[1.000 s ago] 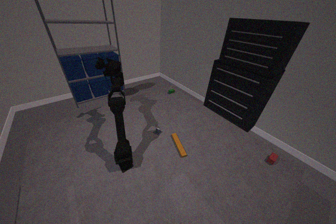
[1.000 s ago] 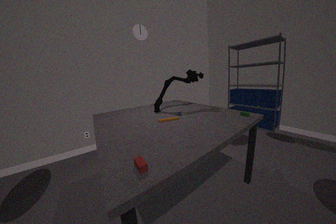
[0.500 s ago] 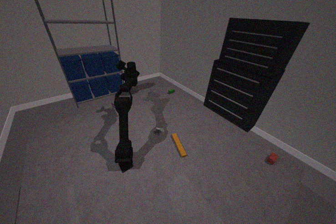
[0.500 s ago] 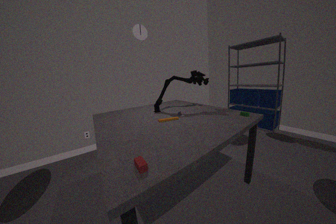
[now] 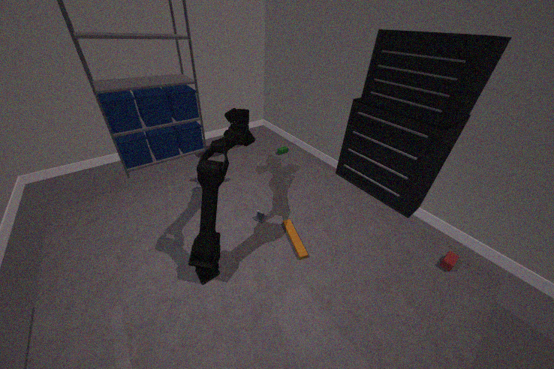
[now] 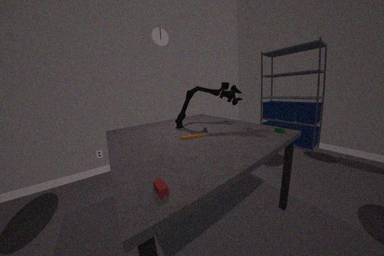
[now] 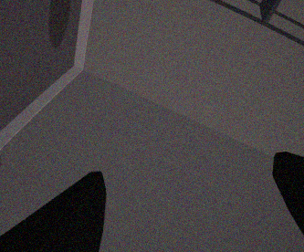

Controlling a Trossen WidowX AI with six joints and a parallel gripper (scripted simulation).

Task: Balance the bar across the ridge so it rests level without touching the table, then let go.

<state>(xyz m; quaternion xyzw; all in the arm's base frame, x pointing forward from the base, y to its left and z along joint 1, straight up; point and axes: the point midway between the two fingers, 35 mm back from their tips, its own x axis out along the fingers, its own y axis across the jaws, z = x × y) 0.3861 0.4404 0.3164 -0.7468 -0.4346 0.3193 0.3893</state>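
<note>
An orange bar (image 5: pixel 296 239) (image 6: pixel 192 137) lies flat on the table (image 5: pixel 340 311) (image 6: pixel 173 156). A small grey piece, which looks like the ridge (image 5: pixel 260 216) (image 6: pixel 205 129), stands on the table beside the bar's far end, apart from it. My gripper (image 6: pixel 241 96) (image 7: pixel 190 173) is open and empty, raised high above the table and away from both bar and ridge. In the wrist view its two black fingertips stand wide apart, with wall, floor and part of the shelf rack beyond them. In the top view the fingers are hard to make out.
A green block (image 5: pixel 282 150) (image 6: pixel 279 129) lies near the table's far end. A red block (image 5: pixel 449 261) (image 6: pixel 161 188) lies near the table's edge, well away from the bar. A shelf rack with blue bins and a black cabinet stand beyond the table.
</note>
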